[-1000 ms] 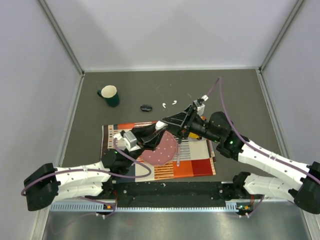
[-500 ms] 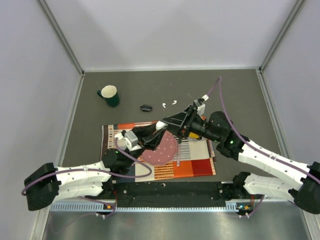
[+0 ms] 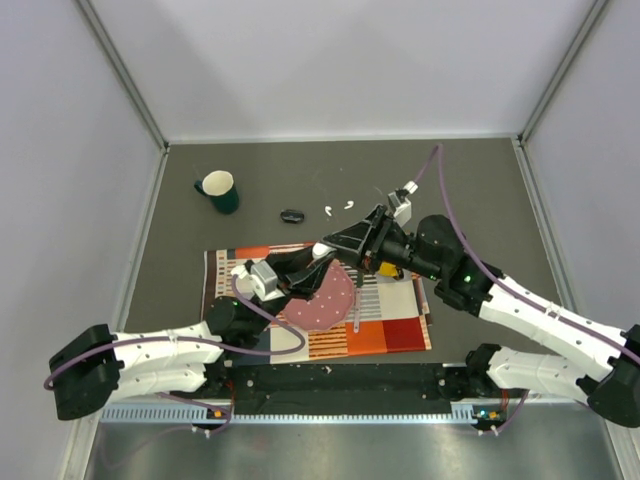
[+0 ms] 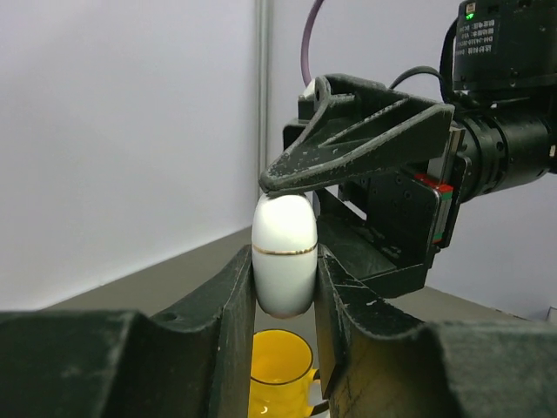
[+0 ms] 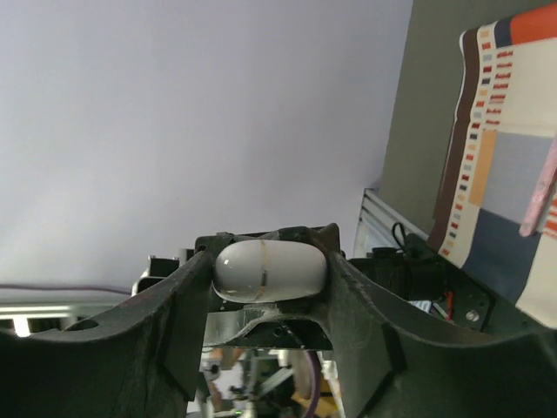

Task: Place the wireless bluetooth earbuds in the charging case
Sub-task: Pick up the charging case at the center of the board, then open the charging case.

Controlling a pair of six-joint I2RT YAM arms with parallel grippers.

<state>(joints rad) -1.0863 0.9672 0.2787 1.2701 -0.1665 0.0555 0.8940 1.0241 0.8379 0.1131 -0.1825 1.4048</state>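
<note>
The charging case (image 3: 321, 248) showed from above only as a white sliver between crossed fingers. Its seam looked closed in the left wrist view. A yellow mug (image 4: 278, 370) below it was partly hidden, and I could not tell its contents or those of the green mug (image 3: 218, 190) at 10 o'clock. The left gripper (image 4: 283, 270) clenched the case's sides. The right gripper (image 5: 270, 261) grasped it too, above the striped mat (image 3: 385, 330). The earbuds (image 3: 337, 207) lay on the table at 12 o'clock, well apart from the case.
</note>
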